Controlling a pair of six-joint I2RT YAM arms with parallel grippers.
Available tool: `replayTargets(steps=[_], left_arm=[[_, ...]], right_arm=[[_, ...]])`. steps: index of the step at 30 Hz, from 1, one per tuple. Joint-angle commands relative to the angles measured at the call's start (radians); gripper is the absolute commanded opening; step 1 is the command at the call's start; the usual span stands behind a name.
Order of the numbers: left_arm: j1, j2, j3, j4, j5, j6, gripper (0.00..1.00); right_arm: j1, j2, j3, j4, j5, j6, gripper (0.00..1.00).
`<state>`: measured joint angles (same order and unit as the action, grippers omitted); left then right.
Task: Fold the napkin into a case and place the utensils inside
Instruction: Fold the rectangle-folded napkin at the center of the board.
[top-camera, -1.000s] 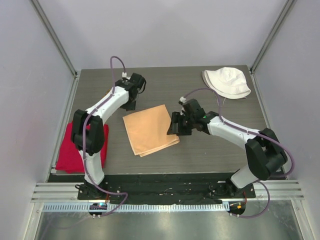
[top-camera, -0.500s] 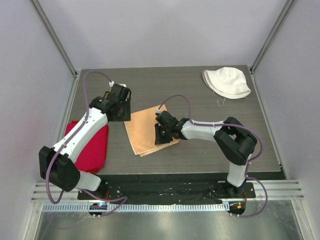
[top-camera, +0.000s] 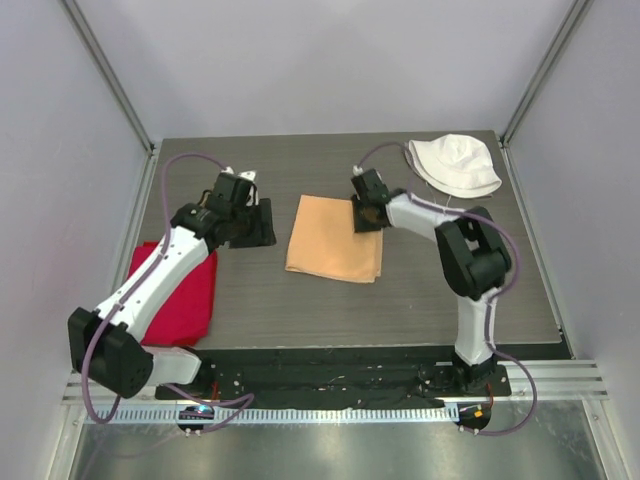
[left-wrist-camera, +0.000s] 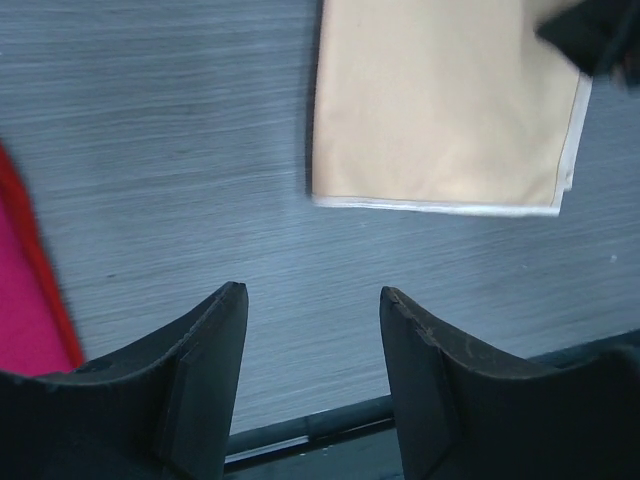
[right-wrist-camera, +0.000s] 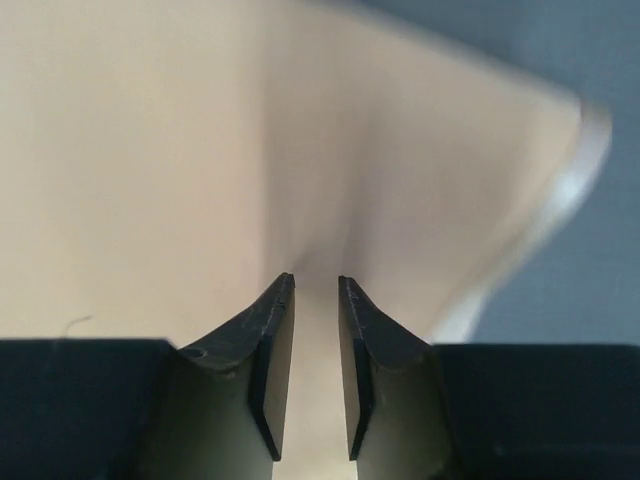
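Note:
The peach-orange napkin (top-camera: 335, 240) lies folded as a flat rectangle on the dark table, in the middle. My right gripper (top-camera: 366, 215) sits at its far right corner. In the right wrist view the gripper (right-wrist-camera: 316, 282) has narrow jaws slightly apart just over the napkin (right-wrist-camera: 180, 150), with nothing pinched between them. My left gripper (top-camera: 255, 226) hovers over bare table just left of the cloth. In the left wrist view it stands open (left-wrist-camera: 312, 295) with nothing between its fingers, and the napkin (left-wrist-camera: 440, 110) lies ahead of it. The utensils are out of view.
A bright red cloth (top-camera: 172, 290) lies at the left table edge and shows again in the left wrist view (left-wrist-camera: 25, 300). A white fabric hat (top-camera: 455, 165) rests at the far right corner. Grey walls enclose the table on three sides.
The right gripper has drawn the napkin toward the back right, turning it. The left gripper has shifted slightly and stays open beside it.

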<state>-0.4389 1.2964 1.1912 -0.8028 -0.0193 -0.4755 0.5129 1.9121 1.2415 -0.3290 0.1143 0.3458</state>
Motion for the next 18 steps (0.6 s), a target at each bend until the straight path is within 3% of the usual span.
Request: replayTargets(steps=[1,4,7,9,14,18], left_arm=[[-0.001,0.090,0.021,0.106,0.172,-0.058,0.59],[-0.001,0.159,0.013,0.161,0.245,-0.107,0.59],[-0.001,0.214,-0.034,0.256,0.314,-0.176,0.64],[-0.001,0.239,-0.062,0.344,0.359,-0.237,0.66],[-0.001,0.300,-0.145,0.479,0.357,-0.337,0.67],[-0.001,0.271,-0.214,0.550,0.308,-0.376,0.69]], right_arm=[[0.012,0.168,0.434,-0.225,0.009,-0.157,0.34],[0.013,0.141,0.507,-0.336,0.033,-0.093,0.55],[0.010,-0.006,0.348,-0.334,0.091,-0.012,0.66],[-0.005,-0.123,0.183,-0.321,0.091,0.092,0.70],[-0.056,-0.379,-0.249,-0.089,-0.100,0.333,0.74],[-0.059,-0.493,-0.462,0.092,-0.194,0.455,0.77]])
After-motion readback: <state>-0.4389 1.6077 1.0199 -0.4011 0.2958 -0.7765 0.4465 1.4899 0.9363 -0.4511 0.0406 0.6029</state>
